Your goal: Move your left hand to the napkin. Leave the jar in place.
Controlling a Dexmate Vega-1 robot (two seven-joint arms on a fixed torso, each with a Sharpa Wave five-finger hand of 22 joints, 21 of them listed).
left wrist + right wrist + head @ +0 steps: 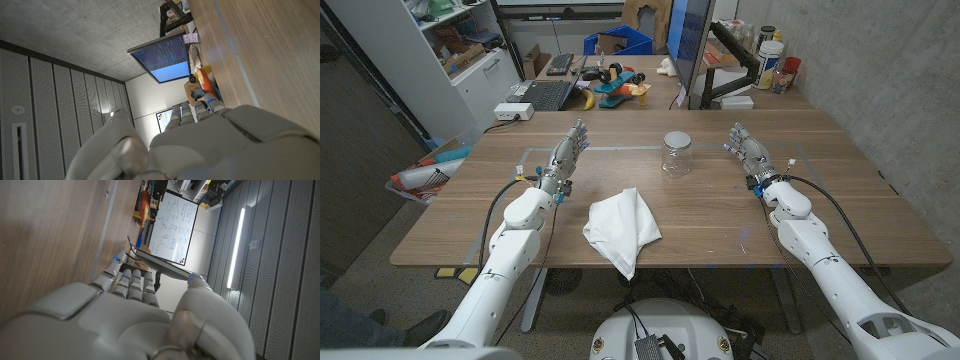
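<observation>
The white napkin [621, 229] is lying crumpled at the lower middle of the frame, near the front edge of the wooden bench [720, 215]. The glass jar [675, 154] is standing upright above it, at the centre of the frame, well apart from both hands. The left hand [565, 159] is waiting at centre left, fingers apart and holding nothing. The right hand [750, 152] is sitting at centre right, fingers likewise spread and gripping nothing.
</observation>
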